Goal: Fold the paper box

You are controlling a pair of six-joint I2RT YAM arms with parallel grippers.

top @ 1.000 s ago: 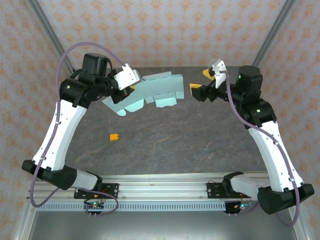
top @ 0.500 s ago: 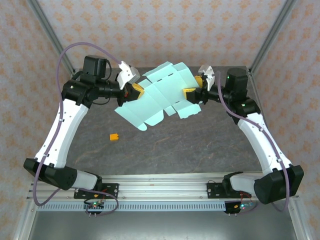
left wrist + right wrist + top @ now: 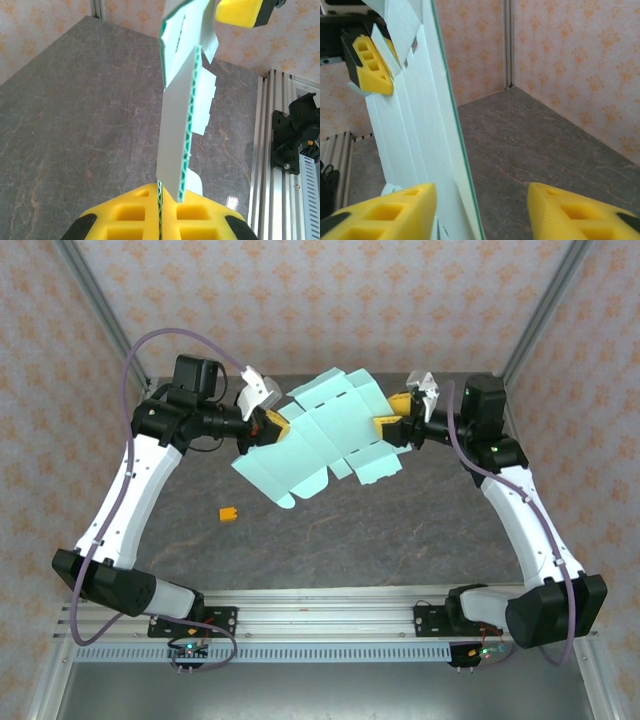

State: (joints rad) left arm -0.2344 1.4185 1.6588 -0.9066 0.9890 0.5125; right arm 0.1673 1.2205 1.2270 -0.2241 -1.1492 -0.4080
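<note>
The paper box (image 3: 320, 435) is a flat pale mint die-cut sheet with rounded flaps, held in the air above the back of the table. My left gripper (image 3: 272, 423) is shut on its left edge. In the left wrist view the yellow pads (image 3: 135, 210) pinch the sheet (image 3: 177, 120) edge-on. My right gripper (image 3: 390, 422) straddles the sheet's right edge. In the right wrist view its fingers (image 3: 395, 210) stand apart, and the sheet (image 3: 415, 125) sits close to the left one with a wide gap to the right one.
A tiny orange piece (image 3: 229, 513) lies on the dark stone table (image 3: 400, 530), left of centre. An aluminium rail (image 3: 320, 605) runs along the near edge. Patterned walls and metal posts (image 3: 545, 310) close in the back.
The sheet has been tilted so its broad face turns more upward. My right gripper has moved left onto the sheet's right edge, and its jaws have narrowed. My left gripper has kept its hold.
</note>
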